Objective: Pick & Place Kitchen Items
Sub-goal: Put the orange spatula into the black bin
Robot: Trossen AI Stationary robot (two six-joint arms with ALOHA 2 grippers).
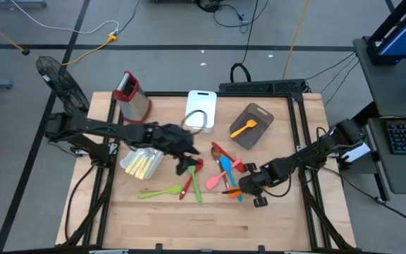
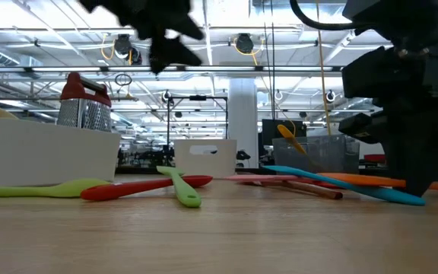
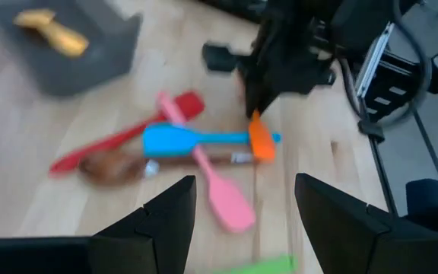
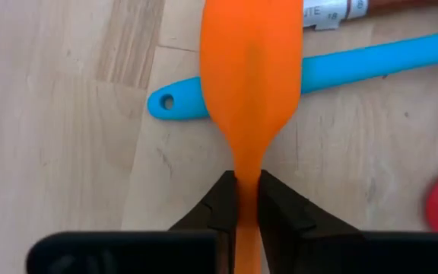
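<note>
Gripping the orange spatula point(image 4: 251, 68) by its slim neck, the right end effector point(image 4: 247, 199) had its two fingers pressed in on the handle from both sides, with only the handle's width between them. The spatula's long axis ran straight out from that end effector, blade farthest away, so the tool lay in line with the fingers rather than across them. Its blade rested over the blue spatula point(image 4: 371, 61), which crossed beneath it nearly at a right angle; any lift would have to bring the orange blade up off the blue handle without dragging it.

Taking the grey bin point(image 1: 251, 125) as landmark, the orange spatula point(image 1: 232, 189) lay on the desk point(image 1: 189, 219) well toward the front edge from it, in the cluster with the blue spatula point(image 1: 225, 171), a pink spatula point(image 3: 217, 190) and a red one point(image 3: 120, 137). A yellow utensil point(image 1: 242, 128) already sat in that bin. The right arm was plainly the nearer one to the orange tool.

The left end effector point(image 3: 238, 209) hung above the desk with its fingers spread wide and nothing between them, off to the left of the bin and short of the cluster. Green utensils point(image 1: 162, 191) lay farther left, toward the white bin point(image 1: 141, 164) holding pale-yellow-handled cutlery.
</note>
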